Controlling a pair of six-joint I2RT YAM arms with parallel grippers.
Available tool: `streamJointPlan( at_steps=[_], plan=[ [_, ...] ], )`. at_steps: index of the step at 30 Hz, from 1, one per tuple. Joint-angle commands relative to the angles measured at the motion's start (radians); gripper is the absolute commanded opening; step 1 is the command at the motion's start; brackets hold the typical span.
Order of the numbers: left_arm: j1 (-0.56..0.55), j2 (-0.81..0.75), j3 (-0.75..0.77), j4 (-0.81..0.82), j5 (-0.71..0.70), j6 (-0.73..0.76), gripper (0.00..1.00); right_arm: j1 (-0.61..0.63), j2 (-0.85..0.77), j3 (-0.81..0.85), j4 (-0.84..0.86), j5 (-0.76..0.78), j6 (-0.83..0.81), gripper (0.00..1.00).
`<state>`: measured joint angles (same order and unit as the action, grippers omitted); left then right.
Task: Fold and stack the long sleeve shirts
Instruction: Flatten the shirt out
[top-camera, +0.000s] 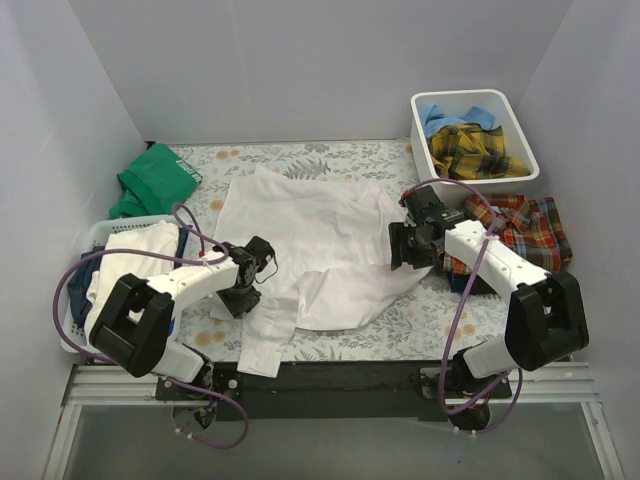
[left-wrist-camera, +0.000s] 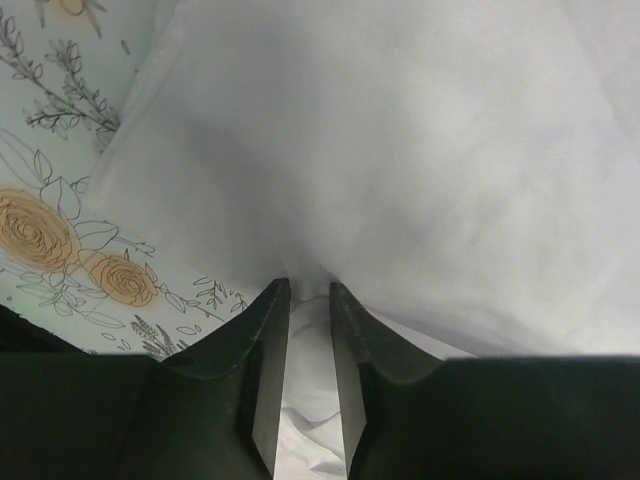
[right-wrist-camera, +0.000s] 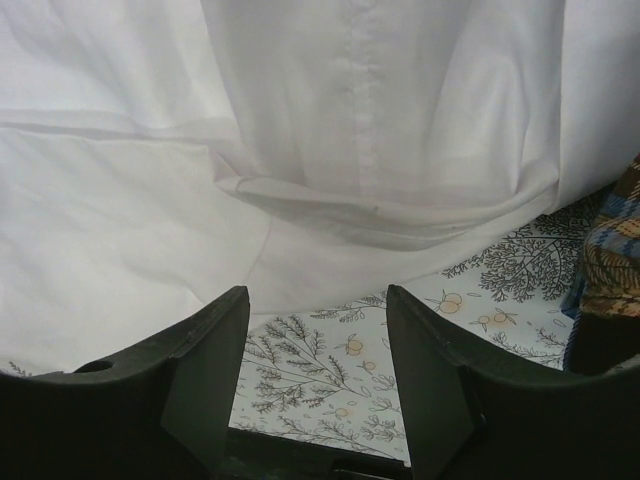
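Where the white shirt (top-camera: 310, 235) lies, basket (top-camera: 103, 231) and bin (top-camera: 462, 96) flank it.

Plain white walls (top-camera: 300, 60) enclose the evenly lit floral-print table cover (top-camera: 400, 325).

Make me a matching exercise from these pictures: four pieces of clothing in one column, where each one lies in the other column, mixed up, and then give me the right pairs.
Column one
1. white shirt
2. red plaid shirt
3. yellow plaid shirt
4. green cloth

Column two
A. on the right side of the table, just in front of the white bin
B. at the far left, by the wall
C. spread over the middle of the table
D. inside the white bin

Pairs: 1-C, 2-A, 3-D, 4-B
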<state>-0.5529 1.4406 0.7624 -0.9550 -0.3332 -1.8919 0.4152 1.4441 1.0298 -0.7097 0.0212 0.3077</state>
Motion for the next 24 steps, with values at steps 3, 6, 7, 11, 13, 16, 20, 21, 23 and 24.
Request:
streamJointPlan(
  at_steps=[3,6,7,11,13,16,20,21,23,24],
  plan=[
    [0.005,0.073,-0.093,0.087,-0.030,0.017,0.21,-0.007,-0.057,-0.024,-0.016,-0.015,0.008,0.66],
    [0.005,0.058,-0.132,0.096,-0.020,0.033,0.29,-0.007,-0.062,-0.025,-0.019,-0.015,0.016,0.66],
    [0.005,0.049,-0.140,0.096,-0.017,0.037,0.36,-0.007,-0.063,-0.024,-0.019,-0.015,0.018,0.66],
    [0.005,0.037,-0.143,0.114,0.006,0.068,0.51,-0.009,-0.065,-0.027,-0.020,-0.012,0.021,0.66],
    [0.005,0.056,-0.130,0.099,0.000,0.070,0.52,-0.007,-0.068,-0.025,-0.023,-0.009,0.025,0.66],
    [0.005,0.118,-0.150,0.149,0.016,0.073,0.45,-0.009,-0.073,-0.027,-0.025,-0.004,0.030,0.66],
    [0.004,0.176,-0.137,0.189,0.006,0.082,0.24,-0.007,-0.076,-0.020,-0.036,0.009,0.034,0.66],
    [0.004,0.178,-0.137,0.203,0.011,0.083,0.09,-0.007,-0.077,-0.013,-0.039,0.014,0.034,0.66],
    [0.004,0.181,-0.137,0.211,0.014,0.094,0.01,-0.009,-0.077,0.002,-0.048,0.023,0.031,0.66],
    [0.004,0.187,-0.133,0.214,0.016,0.096,0.00,-0.009,-0.077,0.006,-0.048,0.025,0.033,0.66]
  ],
)
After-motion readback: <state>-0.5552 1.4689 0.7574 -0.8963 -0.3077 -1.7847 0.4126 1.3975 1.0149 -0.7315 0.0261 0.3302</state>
